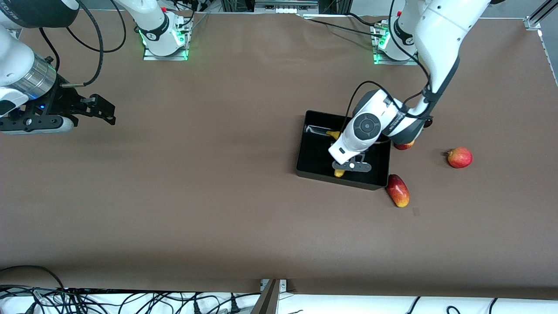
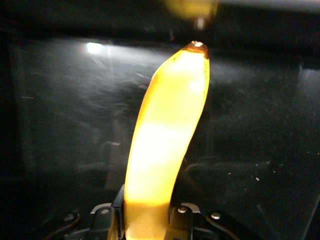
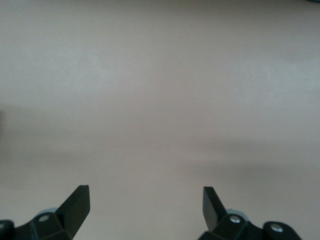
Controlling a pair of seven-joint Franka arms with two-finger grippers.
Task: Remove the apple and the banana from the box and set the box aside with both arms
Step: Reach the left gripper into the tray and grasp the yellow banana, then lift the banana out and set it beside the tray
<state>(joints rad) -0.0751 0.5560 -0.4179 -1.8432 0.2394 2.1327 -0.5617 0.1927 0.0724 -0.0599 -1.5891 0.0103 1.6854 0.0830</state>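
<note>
The black box (image 1: 314,152) sits on the table toward the left arm's end. My left gripper (image 1: 352,167) reaches down into it and is shut on the yellow banana (image 2: 167,135), held low over the box floor (image 2: 260,125). In the front view the banana's two ends (image 1: 333,134) stick out from under the wrist. The red apple (image 1: 404,145) lies just outside the box and is mostly hidden under the left arm. My right gripper (image 1: 104,111) waits open and empty above bare table at the right arm's end, as its wrist view (image 3: 146,200) shows.
An oblong red-yellow mango (image 1: 398,190) lies against the box corner nearest the front camera. A red fruit with a crown tip (image 1: 460,157) lies farther toward the left arm's end. The brown table (image 1: 196,196) spreads between the arms.
</note>
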